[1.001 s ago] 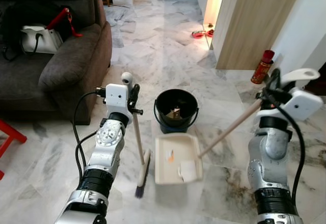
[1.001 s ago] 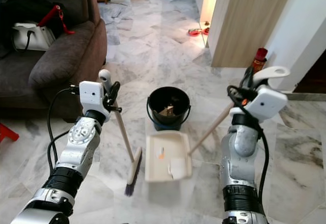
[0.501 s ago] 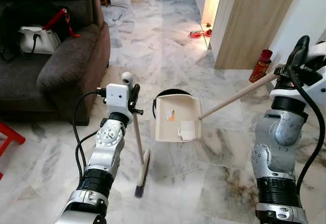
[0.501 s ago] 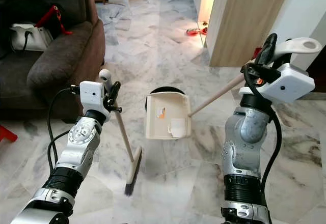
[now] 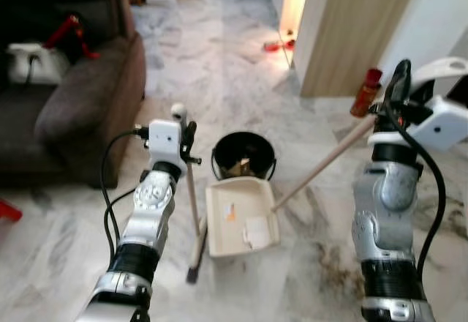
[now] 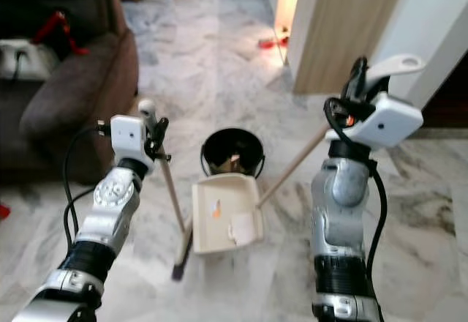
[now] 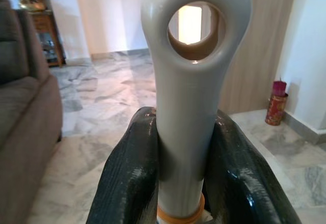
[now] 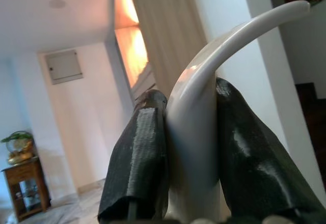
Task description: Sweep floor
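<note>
Dustpan drawn back from over bucket, still held off floor; right end effector clenched on its handle, left end effector gripping broom.

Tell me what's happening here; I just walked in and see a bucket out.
The robot is sweeping the marble floor. Its left end effector grips an upright broom, bristles on the floor. Its right end effector holds the long handle of a cream dustpan, which is held in the air just in front of the black bucket with scraps on it.
</note>
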{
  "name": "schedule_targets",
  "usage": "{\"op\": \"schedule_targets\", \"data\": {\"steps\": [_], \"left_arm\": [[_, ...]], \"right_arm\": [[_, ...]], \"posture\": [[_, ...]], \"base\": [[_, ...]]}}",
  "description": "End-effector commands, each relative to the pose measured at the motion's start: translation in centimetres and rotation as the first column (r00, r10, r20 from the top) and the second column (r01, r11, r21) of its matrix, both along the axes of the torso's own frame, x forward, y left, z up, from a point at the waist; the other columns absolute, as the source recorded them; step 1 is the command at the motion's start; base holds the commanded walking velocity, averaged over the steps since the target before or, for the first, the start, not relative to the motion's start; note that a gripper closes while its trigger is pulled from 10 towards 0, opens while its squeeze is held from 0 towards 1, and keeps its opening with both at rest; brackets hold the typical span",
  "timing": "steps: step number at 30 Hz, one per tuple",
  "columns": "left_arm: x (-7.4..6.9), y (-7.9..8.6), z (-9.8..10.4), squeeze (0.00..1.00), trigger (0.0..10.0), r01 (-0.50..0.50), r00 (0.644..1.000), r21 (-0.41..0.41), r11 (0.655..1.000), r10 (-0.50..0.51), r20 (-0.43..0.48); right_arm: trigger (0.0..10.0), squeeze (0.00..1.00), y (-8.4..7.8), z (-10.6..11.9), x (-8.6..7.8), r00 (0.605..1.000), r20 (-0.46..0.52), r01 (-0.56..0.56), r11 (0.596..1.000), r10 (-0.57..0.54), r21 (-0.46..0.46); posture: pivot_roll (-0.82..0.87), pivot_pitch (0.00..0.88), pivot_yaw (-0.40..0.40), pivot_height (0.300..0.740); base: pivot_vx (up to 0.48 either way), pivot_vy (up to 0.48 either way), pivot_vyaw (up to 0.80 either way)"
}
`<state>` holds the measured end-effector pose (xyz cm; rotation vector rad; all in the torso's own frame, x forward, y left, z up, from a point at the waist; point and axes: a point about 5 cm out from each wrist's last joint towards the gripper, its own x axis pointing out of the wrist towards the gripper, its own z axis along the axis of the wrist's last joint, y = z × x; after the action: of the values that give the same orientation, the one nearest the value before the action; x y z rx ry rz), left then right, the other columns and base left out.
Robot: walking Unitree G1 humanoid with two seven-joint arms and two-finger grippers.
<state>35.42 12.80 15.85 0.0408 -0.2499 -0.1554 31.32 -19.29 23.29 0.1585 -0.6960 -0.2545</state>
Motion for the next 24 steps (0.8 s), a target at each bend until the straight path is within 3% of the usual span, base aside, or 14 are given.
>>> {"op": "schedule_targets", "data": {"steps": [1,11,16,24], "left_arm": [[-0.04,-0.51,1.41,0.00,10.0,0.014,0.998,-0.011,1.000,-0.013,0.067],[-0.04,-0.56,1.28,0.00,10.0,0.017,0.998,-0.012,1.000,-0.016,0.057],[-0.05,-0.58,1.25,0.00,10.0,0.017,0.998,-0.013,1.000,-0.016,0.056],[-0.07,-0.53,1.26,0.00,10.0,0.015,0.998,-0.013,1.000,-0.015,0.054]], "right_arm": [[10.0,0.00,-0.30,1.76,-0.52,0.997,0.078,0.007,1.000,-0.007,-0.001],[10.0,0.00,0.07,1.79,-0.45,0.997,0.075,-0.015,1.000,0.015,-0.012],[10.0,0.00,0.16,1.83,-0.45,0.997,0.074,-0.026,0.999,0.027,-0.019],[10.0,0.00,0.34,1.88,-0.39,0.996,0.081,-0.046,0.999,0.046,-0.009]], "posture": [[0.11,0.062,-0.002,0.740],[0.11,0.061,-0.004,0.740],[0.11,0.060,-0.005,0.740],[0.11,0.059,-0.009,0.740]], "base": [[0.416,0.000,0.00],[0.416,0.000,0.00],[0.416,0.000,0.67],[0.418,0.000,0.00]]}}
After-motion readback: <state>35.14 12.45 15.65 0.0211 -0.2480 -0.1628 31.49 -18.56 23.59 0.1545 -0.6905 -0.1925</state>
